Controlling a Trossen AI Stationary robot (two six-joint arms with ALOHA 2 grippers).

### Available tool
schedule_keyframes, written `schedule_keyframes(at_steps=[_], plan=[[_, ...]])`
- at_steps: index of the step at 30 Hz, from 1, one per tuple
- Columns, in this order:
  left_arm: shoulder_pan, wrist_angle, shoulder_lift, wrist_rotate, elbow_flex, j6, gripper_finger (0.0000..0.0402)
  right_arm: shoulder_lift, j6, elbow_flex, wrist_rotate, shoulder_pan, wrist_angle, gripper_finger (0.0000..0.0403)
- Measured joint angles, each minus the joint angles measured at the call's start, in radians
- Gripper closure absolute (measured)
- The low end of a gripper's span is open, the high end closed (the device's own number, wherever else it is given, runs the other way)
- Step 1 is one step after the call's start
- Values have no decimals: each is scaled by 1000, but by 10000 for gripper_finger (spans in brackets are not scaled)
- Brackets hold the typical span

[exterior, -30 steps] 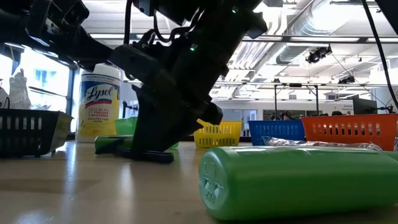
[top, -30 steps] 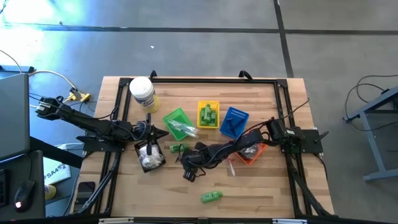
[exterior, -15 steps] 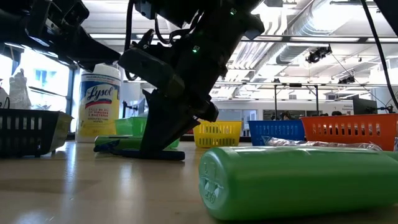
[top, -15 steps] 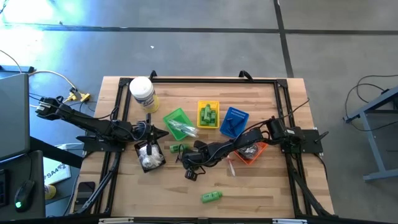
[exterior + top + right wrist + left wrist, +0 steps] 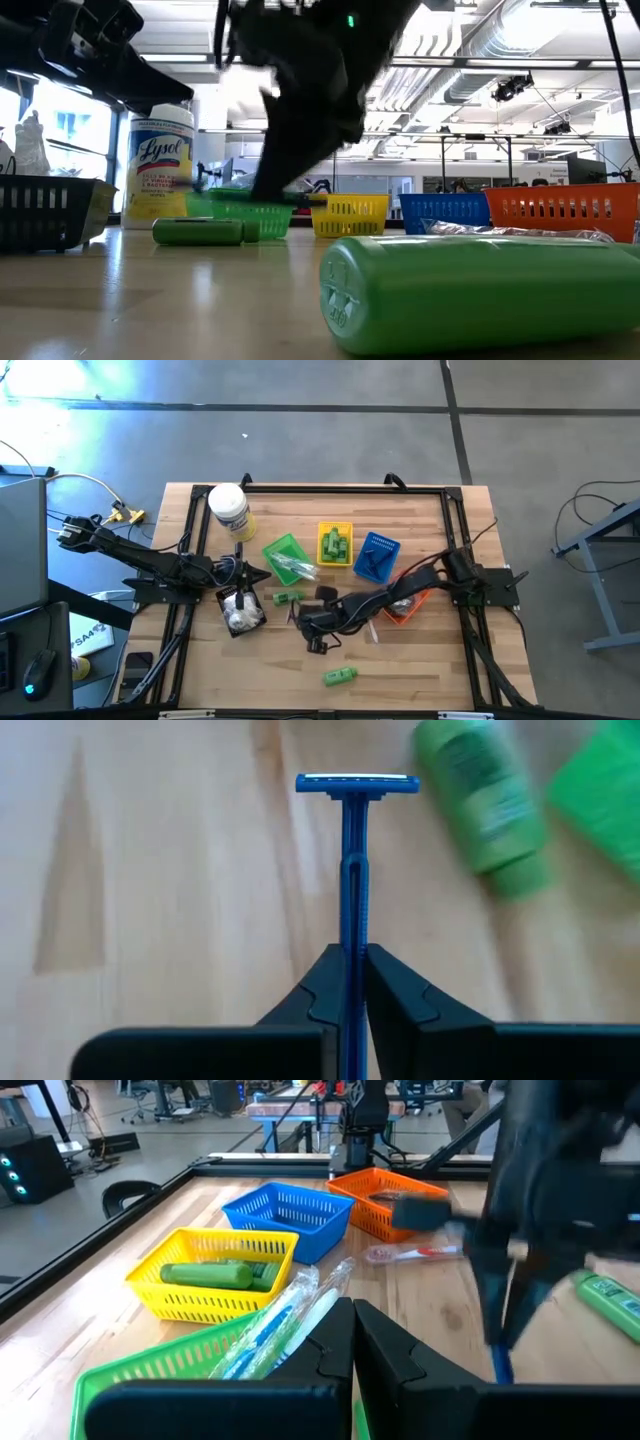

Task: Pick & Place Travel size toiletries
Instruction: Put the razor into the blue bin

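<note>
My right gripper is shut on a blue razor above the middle of the table, right of the black basket. One small green bottle lies just beyond it, and another lies on its side near the front edge. My left gripper hangs shut over the table's left side, by the green basket, which holds clear-wrapped sticks. My right gripper pinches the razor's handle between its two fingers, which lie along the handle. They come slanting down from the table's right. The razor's head sticks out past the fingertips, clear of the table.
Yellow, blue and orange baskets stand in a row behind my right arm. A big white jar stands at the far left corner. A wrapped stick lies by the orange basket. Bare wood spreads along the near edge.
My right gripper has taken hold of the razor on the table, then risen with it and rolled its wrist. The razor, which lay flat on the wood, now hangs clear of it. The green bottles have stayed where they were.
</note>
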Motion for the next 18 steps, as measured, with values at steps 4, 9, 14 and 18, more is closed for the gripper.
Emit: schedule_keyframes(at_steps=[4,9,14,18], plan=[[0,-5,0,0,0,0,400,-41,-23,0,65,16,-21,387],[0,-12,0,0,0,0,400,-133,-46,-15,162,44,-36,388],[0,-35,-2,0,-1,6,400,-313,-76,-122,260,83,-15,389],[0,-40,-2,0,-1,15,400,-518,-142,-264,280,112,119,389]])
